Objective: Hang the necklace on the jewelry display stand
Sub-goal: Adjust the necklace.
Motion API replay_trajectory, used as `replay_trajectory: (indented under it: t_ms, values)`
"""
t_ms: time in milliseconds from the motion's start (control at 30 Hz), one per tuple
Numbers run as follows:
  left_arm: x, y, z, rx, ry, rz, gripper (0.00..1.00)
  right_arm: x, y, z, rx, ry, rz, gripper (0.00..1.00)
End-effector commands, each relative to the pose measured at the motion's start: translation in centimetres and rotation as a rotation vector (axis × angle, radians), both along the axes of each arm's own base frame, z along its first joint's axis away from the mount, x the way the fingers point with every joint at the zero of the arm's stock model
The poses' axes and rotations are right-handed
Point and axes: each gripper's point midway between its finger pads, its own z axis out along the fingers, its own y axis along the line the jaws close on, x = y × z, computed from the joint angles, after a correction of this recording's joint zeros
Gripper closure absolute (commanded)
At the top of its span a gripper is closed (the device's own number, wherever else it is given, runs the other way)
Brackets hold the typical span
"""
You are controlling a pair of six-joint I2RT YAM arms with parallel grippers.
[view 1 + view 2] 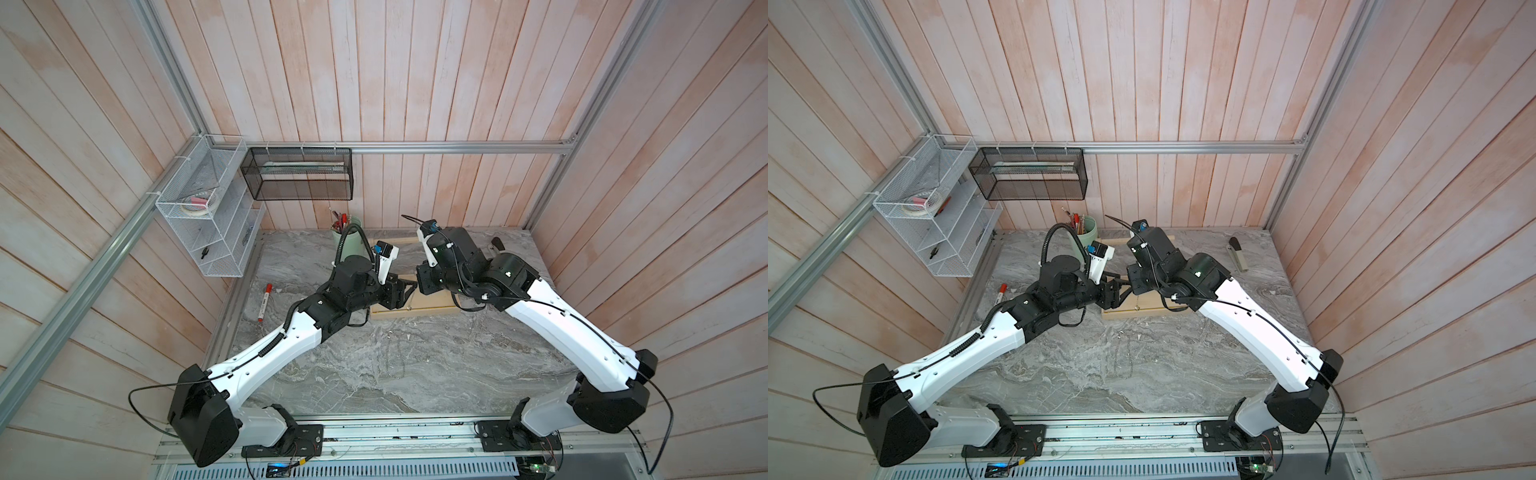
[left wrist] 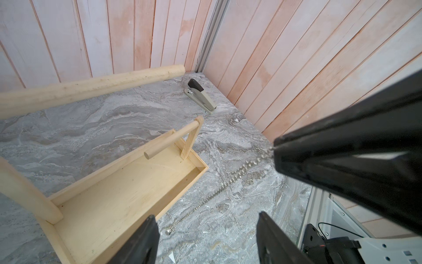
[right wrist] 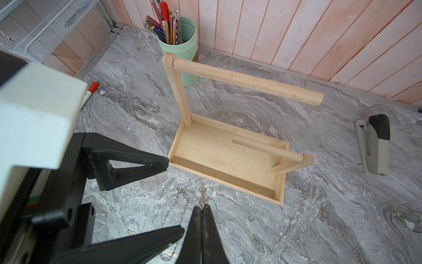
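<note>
Silvery and thin, the necklace (image 2: 230, 180) is hanging from the right claw (image 3: 202, 208), whose fingers are pressing together on its upper links. The chain is dangling over the grey marble table (image 1: 374, 374), just off the near edge of the wooden stand (image 3: 228, 157), and is not yet lying on either bar. The left claw (image 2: 206, 216) is standing spread beside the chain, gripping nothing; whether it is brushing the links I cannot tell. A green pencil cup (image 3: 182, 50) is sitting at the stand's far left corner, a stapler (image 2: 202, 98) is lying far right, and a red-capped marker (image 1: 264, 303) is lying on the left.
</note>
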Motion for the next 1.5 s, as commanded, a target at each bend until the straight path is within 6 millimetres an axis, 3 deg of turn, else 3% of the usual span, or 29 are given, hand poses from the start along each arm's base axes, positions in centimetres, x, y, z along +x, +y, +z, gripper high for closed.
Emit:
replay_trajectory:
  t_ms: [0, 733, 1467]
  values:
    - [1.0, -0.4, 2.2, -0.021, -0.077, 0.009, 0.3, -0.5, 0.1, 1.6, 0.038, -0.032, 0.019, 1.0]
    - [2.2, -1.0, 3.4, -0.025, -0.115, 0.028, 0.3, -1.1, -0.4, 1.8, 0.067, -0.051, 0.017, 1.0]
    - [1.1, -1.7, 2.6, -0.046, -0.065, -0.02, 0.3, -0.8, -1.4, 2.3, 0.07, -0.098, -0.023, 1.0]
